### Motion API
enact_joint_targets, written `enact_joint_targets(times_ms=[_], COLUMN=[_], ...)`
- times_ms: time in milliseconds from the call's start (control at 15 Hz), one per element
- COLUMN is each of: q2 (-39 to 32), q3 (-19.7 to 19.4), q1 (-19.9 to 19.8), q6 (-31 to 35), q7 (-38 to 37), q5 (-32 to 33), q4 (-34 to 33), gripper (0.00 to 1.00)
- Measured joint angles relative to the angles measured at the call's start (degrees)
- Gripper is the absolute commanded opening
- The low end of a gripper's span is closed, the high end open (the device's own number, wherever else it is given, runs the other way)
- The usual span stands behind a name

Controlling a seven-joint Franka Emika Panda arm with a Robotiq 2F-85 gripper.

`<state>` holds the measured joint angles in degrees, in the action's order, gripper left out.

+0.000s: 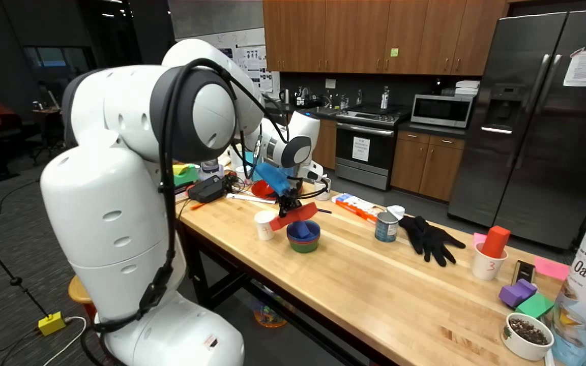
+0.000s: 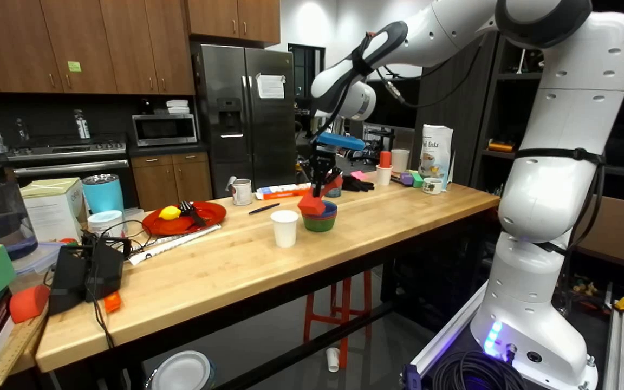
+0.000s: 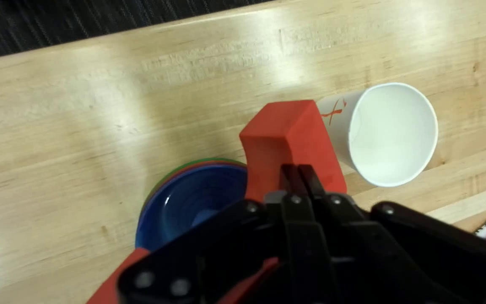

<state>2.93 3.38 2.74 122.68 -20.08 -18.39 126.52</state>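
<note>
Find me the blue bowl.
In the wrist view, the blue bowl is left of center, topmost in its stack, left of the white cup and partly hidden by the red block and claw.

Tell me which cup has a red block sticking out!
The cup marked 3: a red block pokes above its rim, while the cup nearest the end effector looks empty.

A robotics lab fitted like a kitchen: a white robot arm [image 1: 115,213] stands near left beside a wooden table [image 1: 374,284] in an exterior view, while wooden cabinets [image 1: 384,35], an oven [image 1: 364,169] bearing a notice [image 1: 360,148] apparently mentioning "research", a microwave [image 1: 440,110] and, far right, a refrigerator [image 1: 527,142] line the room
</note>
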Motion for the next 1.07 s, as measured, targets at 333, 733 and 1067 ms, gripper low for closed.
enact_joint_targets(times_ms=[333,733,1067], q2=[1.8,-0.3,-1.8], q3=[0.0,-0.5,-0.6], q1=[0.0,-0.1,-0.1], q6=[3.5,15.7,19.3], q7=[1.0,16.3,28.6], q5=[-1.4,-12.8,-23.0], q4=[2.7,7.1,7.4], gripper=[0.01,0.01,0.28])
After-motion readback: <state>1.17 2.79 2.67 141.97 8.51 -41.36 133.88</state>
